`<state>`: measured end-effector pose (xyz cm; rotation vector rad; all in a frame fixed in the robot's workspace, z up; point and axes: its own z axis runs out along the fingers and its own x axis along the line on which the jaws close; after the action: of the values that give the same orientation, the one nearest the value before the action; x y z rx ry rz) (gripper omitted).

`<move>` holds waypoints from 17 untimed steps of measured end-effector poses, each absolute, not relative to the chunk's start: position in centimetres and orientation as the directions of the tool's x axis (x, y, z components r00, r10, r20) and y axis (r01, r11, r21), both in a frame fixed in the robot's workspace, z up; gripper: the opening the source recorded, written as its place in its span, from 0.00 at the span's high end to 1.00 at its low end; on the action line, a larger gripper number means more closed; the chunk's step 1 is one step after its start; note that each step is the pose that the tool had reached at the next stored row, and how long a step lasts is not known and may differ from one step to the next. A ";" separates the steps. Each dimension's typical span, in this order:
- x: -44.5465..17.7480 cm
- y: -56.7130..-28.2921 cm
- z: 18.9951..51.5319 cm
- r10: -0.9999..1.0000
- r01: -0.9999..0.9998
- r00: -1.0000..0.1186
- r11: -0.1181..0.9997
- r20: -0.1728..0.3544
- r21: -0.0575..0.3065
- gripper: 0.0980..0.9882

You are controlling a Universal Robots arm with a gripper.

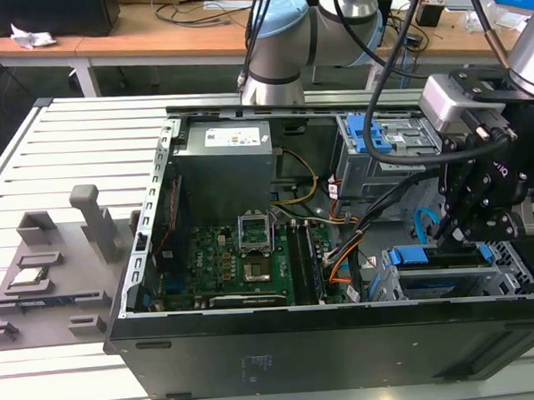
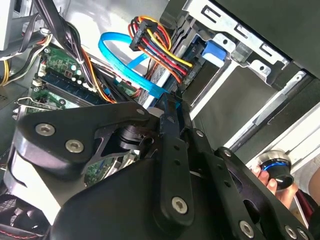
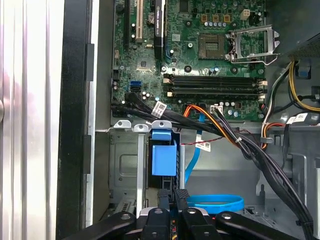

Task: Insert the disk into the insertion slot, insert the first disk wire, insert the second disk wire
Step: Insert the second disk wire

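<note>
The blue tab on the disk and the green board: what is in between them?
In the first wrist view, a bundle of black and orange cables crosses between the disk's blue tab and the green board.

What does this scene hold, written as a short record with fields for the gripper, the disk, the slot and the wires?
gripper: black gripper, at the rear of the disk
disk: bright blue plastic carrier of the disk, seated in the slot
slot: silver-grey sheet-metal drive cage
wires: flat light blue data cable and red-yellow-black power wire bundle, beside the fingers
setting: open black computer case
</note>
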<state>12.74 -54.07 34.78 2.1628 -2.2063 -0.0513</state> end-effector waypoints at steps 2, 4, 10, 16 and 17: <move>12.8 -54.1 34.7 -1.000 -0.998 -0.019 0.020 0.013 0.060 0.93; 12.9 -54.1 34.6 -1.000 -0.998 -0.019 0.020 0.013 0.060 0.93; 12.9 -54.1 34.1 -1.000 -0.998 -0.019 0.020 0.009 0.060 0.93; 12.9 -54.1 33.9 -1.000 -0.998 -0.019 0.020 0.011 0.060 0.93; 12.9 -54.1 33.9 -1.000 -0.998 -0.019 0.020 0.011 0.060 0.93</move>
<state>12.89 -54.10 33.92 2.1644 -2.2076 -0.0547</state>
